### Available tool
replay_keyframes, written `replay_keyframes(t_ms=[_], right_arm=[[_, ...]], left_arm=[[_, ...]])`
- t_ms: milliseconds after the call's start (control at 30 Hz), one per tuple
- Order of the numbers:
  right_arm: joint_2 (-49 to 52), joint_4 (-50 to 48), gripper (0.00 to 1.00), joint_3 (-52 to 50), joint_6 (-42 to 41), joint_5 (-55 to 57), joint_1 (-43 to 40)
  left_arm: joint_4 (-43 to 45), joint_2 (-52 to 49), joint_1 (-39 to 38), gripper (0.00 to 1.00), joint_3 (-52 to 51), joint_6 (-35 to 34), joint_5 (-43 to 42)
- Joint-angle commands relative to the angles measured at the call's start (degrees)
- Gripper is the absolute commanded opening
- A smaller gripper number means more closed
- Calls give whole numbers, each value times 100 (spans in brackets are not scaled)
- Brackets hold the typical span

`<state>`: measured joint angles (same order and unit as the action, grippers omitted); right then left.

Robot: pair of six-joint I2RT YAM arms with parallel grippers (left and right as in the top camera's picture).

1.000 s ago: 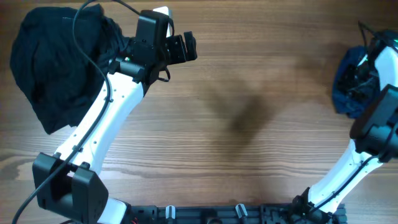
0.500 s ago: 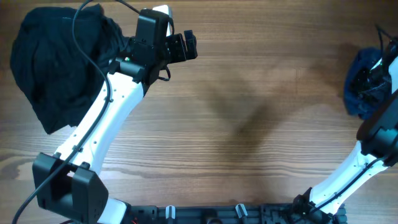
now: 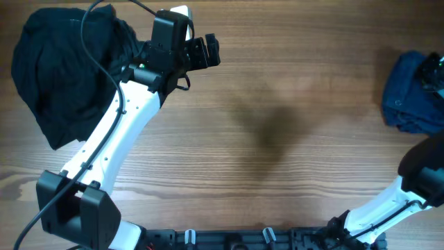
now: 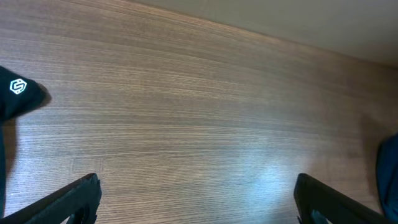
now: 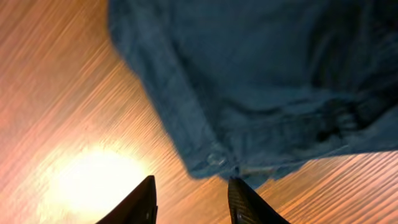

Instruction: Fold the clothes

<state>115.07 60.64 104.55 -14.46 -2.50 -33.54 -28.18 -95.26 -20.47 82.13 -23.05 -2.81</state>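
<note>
The navy-blue shorts [image 3: 411, 96] lie crumpled at the table's far right edge. In the right wrist view the shorts [image 5: 261, 74] fill the top, with a small metal button [image 5: 216, 158] on their near edge. My right gripper [image 5: 189, 182] hovers just below that edge, its jaws a little apart with only wood between them. Its right fingertip [image 5: 239, 190] sits just under the cloth's hem. My left gripper [image 3: 207, 52] is up at the back left, wide open and holding nothing. Seen from the left wrist camera, the left gripper [image 4: 198, 186] has bare table between its fingers.
A big black garment heap [image 3: 66, 69] covers the back left corner, partly under the left arm. Its edge with a white logo [image 4: 17, 93] shows in the left wrist view. The right arm's lower links [image 3: 423, 177] stand at the front right.
The right gripper has moved right, almost out of the overhead view, and its jaws have narrowed. The shorts have shifted to the right and lie flatter. The left arm has not moved.
</note>
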Motion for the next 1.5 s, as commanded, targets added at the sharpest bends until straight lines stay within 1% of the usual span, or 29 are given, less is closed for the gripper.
replay_keyframes(t_ms=[0,33,67,133,167,333,433,533,733,833,1000,1100,1167,1267,1333,1433,1467], right_arm=[[-4,-564,14,-133,-199,151,-109],[-4,-885,6,-227,-179,168,-109],[-4,-1145,4,-337,-103,164,-103],[-4,-1615,4,-549,-48,138,-81],[-4,-2020,4,-748,39,74,-68],[142,-3438,4,-1438,726,-446,-37],[295,-4039,5,-1794,1108,-846,-22],[577,-4317,5,-1974,1259,-962,37],[1213,-4301,5,-1982,1641,-1093,179],[1268,-4105,5,-1982,1923,-1130,271],[1259,-3646,4,-1980,2048,-1263,415],[1202,-3412,4,-1849,1967,-1252,428],[1027,-3204,4,-1672,1731,-1224,389],[629,-2800,5,-1410,2109,-1239,415],[479,-2332,4,-1172,2356,-1252,442],[404,-1847,4,-876,2293,-1222,444],[363,-1764,4,-822,2050,-1084,433]], left_arm=[[33,-22,9,100,7,31,98],[33,-22,9,99,7,31,98],[33,-22,9,100,7,31,98],[31,-22,9,100,7,31,98],[31,-22,9,99,7,31,98],[33,-22,9,100,7,31,101],[35,-22,9,100,7,31,103],[35,-22,9,99,7,31,103],[35,-22,9,99,7,31,101],[33,-24,9,99,7,28,101],[33,-24,7,100,7,28,98],[31,-24,7,99,7,31,98],[31,-24,7,100,7,31,98],[33,-24,7,99,7,28,98],[39,-24,7,100,7,28,98],[35,-24,7,100,7,31,101],[33,-24,7,99,7,31,98]])
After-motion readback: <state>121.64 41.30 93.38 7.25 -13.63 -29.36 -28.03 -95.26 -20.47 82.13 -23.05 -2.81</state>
